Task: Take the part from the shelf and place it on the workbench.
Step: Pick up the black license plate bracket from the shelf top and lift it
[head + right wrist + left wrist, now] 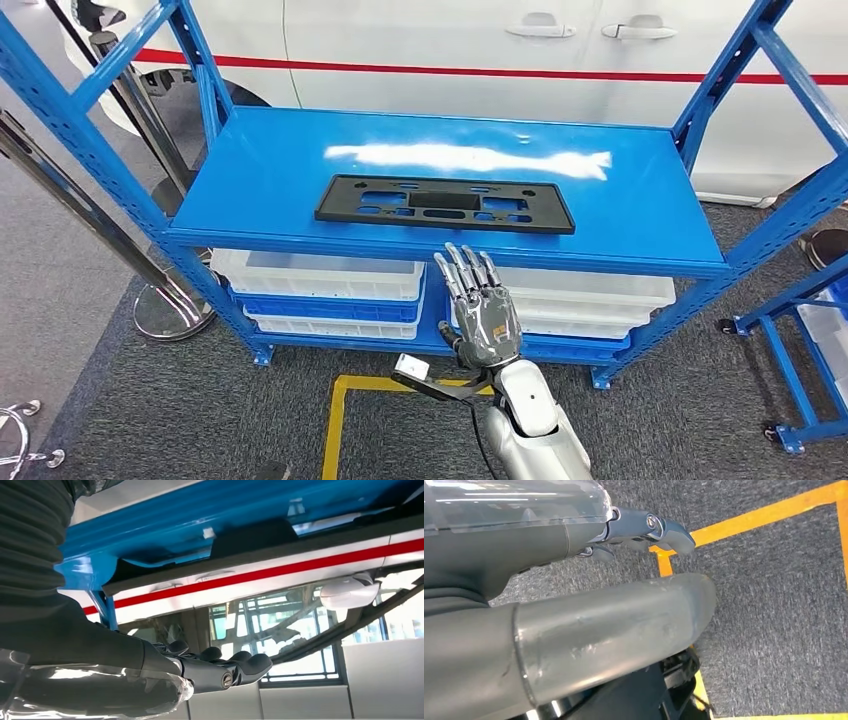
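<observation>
part (444,204): flat black panel, lies on top shelf (640,190) near front edge, untouched.
right hand (479,310): mine, raised just below shelf front, fingers straight and apart, holding nothing; lined up under part to reach over the edge.
left hand (644,527): hangs over floor (774,605), open, holding nothing.
step: reach, grasp not yet begun.

Grey carpet (120,400) (yellow tape line (335,430)) under a white car (450,40).
</observation>
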Motion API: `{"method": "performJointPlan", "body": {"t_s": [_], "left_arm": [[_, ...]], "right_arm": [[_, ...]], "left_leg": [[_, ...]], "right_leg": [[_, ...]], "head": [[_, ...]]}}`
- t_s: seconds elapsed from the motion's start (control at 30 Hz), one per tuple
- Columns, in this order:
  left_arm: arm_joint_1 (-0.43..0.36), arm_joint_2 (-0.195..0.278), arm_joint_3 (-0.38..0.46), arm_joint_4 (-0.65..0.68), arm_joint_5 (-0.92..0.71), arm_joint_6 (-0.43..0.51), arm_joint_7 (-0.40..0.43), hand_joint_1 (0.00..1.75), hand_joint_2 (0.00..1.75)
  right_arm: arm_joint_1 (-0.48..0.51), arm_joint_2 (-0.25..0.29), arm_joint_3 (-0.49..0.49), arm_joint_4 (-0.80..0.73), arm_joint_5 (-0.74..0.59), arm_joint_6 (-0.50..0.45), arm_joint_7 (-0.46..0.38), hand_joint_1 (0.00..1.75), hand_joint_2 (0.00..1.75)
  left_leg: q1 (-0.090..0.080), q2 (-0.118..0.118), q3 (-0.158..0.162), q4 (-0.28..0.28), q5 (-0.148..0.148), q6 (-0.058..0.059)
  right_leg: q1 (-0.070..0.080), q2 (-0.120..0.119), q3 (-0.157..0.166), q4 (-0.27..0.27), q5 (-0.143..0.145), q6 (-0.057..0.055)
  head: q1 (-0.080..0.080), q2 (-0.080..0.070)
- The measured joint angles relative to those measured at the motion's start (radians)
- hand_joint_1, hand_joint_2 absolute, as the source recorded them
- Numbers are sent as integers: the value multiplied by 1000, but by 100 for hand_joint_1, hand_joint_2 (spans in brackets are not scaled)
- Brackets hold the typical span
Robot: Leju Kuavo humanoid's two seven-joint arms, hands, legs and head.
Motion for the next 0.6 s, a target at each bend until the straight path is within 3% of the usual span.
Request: {"method": "performJointPlan", "body": {"t_s": [0.07, 0.23, 0.27, 0.33, 0.37, 0.4, 0.43, 0.53, 0.6], "left_arm": [[-3, 0, 0, 0, -3, 0, 0, 0, 0], [-7, 0, 0, -1, -8, 0, 0, 0, 0], [-8, 0, 0, -1, -9, 0, 0, 0, 0], [-9, 0, 0, -2, -10, -1, 1, 0, 0], [-7, 0, 0, -2, -10, -1, 1, 0, 0], [-6, 0, 0, -2, -10, -1, 1, 0, 0], [-4, 0, 0, -2, -10, -1, 2, 0, 0], [-6, 0, 0, -2, -11, -1, 2, 0, 0], [-9, 0, 0, -2, -12, -1, 3, 0, 0]], "right_arm": [[0, 2, -4, -2, 2, 0, 0, 0, 175], [1, 6, -12, -8, 5, 0, 2, 0, 175], [1, 9, -13, -9, 7, 0, 3, 0, 175], [1, 11, -13, -10, 11, 0, 3, 0, 175], [3, 12, -14, -10, 12, 0, 4, 0, 175], [4, 12, -14, -10, 13, 0, 4, 0, 175], [5, 12, -14, -10, 13, 0, 5, 0, 175], [4, 13, -15, -10, 14, 0, 8, 0, 175], [4, 13, -15, -10, 15, 0, 12, 0, 175]], "left_leg": [[-4, 0, 3, 6, -10, -10], [-3, 1, -2, 28, -35, -39], [-2, 2, -20, 67, -56, -43], [-1, 2, -87, 196, -110, -50], [0, 2, -121, 255, -126, -53], [0, 2, -143, 285, -123, -53], [0, 2, -145, 275, -99, -52], [-4, 2, -71, 89, 13, -38], [-10, 3, -39, 15, 31, -27]], "right_leg": [[3, 0, 43, -97, 33, -7], [3, 3, 61, -126, 27, -32], [1, 2, 66, -130, 26, -37], [1, 0, 71, -131, 21, -45], [2, 0, 73, -131, 19, -47], [3, 0, 76, -131, 16, -48], [3, 2, 80, -130, 12, -48], [7, 4, 98, -130, 0, -42], [9, 4, 100, -129, -5, -34]], "head": [[0, 0], [0, 0], [-1, 0], [-1, 0], [-1, 0], [-1, 0], [-1, 0], [-1, 0], [-1, 0]]}}
